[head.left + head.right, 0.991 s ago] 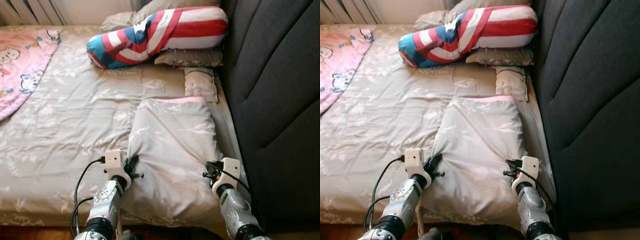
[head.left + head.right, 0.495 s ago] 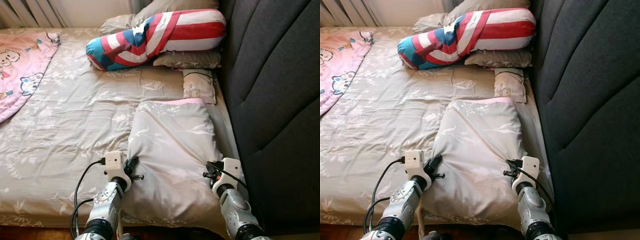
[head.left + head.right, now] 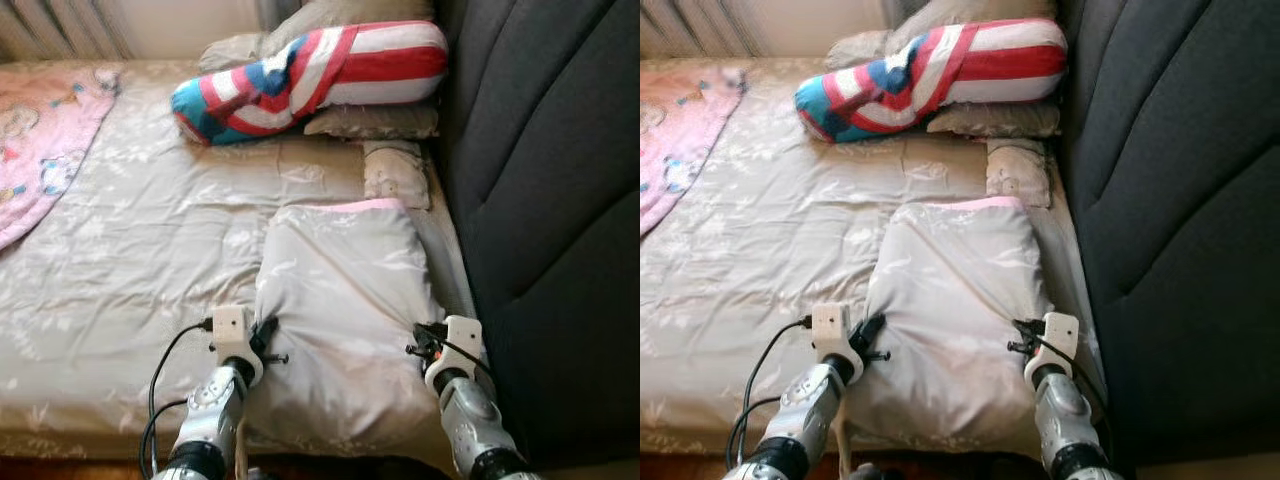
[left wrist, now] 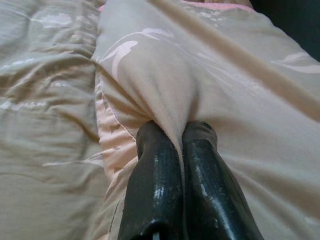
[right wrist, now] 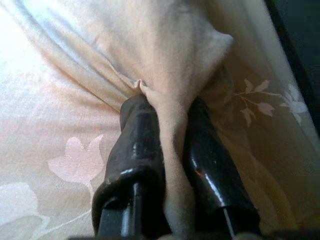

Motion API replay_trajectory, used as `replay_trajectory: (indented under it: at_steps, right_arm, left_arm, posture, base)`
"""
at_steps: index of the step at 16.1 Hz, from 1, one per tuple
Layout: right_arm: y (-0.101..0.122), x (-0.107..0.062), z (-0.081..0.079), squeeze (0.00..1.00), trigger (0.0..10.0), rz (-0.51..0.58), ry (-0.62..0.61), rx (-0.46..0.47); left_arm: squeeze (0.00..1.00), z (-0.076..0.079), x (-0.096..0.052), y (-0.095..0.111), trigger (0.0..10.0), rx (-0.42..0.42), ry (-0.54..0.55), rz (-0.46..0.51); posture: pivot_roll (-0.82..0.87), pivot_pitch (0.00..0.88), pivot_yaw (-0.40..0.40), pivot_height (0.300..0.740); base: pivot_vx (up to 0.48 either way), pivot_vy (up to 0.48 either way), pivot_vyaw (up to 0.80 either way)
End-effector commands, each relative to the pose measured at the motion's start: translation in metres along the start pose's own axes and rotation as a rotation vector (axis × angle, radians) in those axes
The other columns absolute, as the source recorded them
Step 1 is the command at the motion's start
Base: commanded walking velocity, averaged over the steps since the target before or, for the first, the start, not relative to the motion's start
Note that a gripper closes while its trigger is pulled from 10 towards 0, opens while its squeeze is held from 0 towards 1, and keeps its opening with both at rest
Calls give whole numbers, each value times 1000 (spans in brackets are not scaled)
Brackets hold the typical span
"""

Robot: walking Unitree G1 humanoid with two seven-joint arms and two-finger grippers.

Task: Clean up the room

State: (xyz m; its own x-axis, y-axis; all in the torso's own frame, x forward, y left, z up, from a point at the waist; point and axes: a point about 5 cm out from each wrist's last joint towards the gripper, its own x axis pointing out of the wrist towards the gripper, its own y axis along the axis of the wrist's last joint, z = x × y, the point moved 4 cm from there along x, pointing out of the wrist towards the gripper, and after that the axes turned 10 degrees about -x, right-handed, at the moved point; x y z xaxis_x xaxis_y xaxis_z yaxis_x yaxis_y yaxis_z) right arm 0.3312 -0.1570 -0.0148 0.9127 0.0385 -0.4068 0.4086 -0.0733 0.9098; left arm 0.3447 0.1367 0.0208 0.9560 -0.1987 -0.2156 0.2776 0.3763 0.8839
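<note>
On the bed (image 3: 140, 250), near edge beside the dark headboard (image 3: 545, 200), lies the folded duvet (image 3: 345, 300), long axis running away from the robot. Left gripper (image 3: 262, 335) and right gripper (image 3: 428, 340) each have fingers clamped on a side edge, one per side, equally close.

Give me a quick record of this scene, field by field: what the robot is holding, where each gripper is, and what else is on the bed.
Held item: folded beige blanket with a pink edge at its far end
Left gripper: shut on the blanket's left side, cloth pinched between its fingers
Right gripper: shut on the blanket's right side, a fold of cloth between its fingers
Surface: bed with a beige floral sheet
Far end: striped red, white and blue bolster lying on beige pillows
Small cushion: just beyond the blanket
Left side: pink cartoon quilt
Right side: dark padded headboard
</note>
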Motion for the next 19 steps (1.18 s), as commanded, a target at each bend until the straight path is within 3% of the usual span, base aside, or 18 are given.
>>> replay_trajectory:
  at_steps: [1, 7, 9, 19]
  right_arm:
    - [14, 3, -2, 0, 10000, 58, 6, -21]
    - [13, 2, -3, 0, 10000, 54, 11, -24]
    - [13, 2, -3, 0, 10000, 53, 12, -24]
    - [7, 1, -5, 0, 10000, 37, 13, -27]
  left_arm:
    - [0, 6, 3, 12, 10000, 41, -34, 43]
    - [0, 7, 2, 11, 10000, 60, -37, 40]
    - [0, 7, 2, 12, 10000, 91, -40, 42]
    - [0, 7, 0, 8, 10000, 86, -42, 34]
  posture:
    - [-23, 116, -9, 740]
    - [-21, 118, -12, 740]
    - [-21, 120, -12, 740]
    - [-21, 132, -10, 740]
  base:
    - [0, 0, -800]
    - [0, 0, -800]
    - [0, -369, -800]
    - [0, -32, -800]
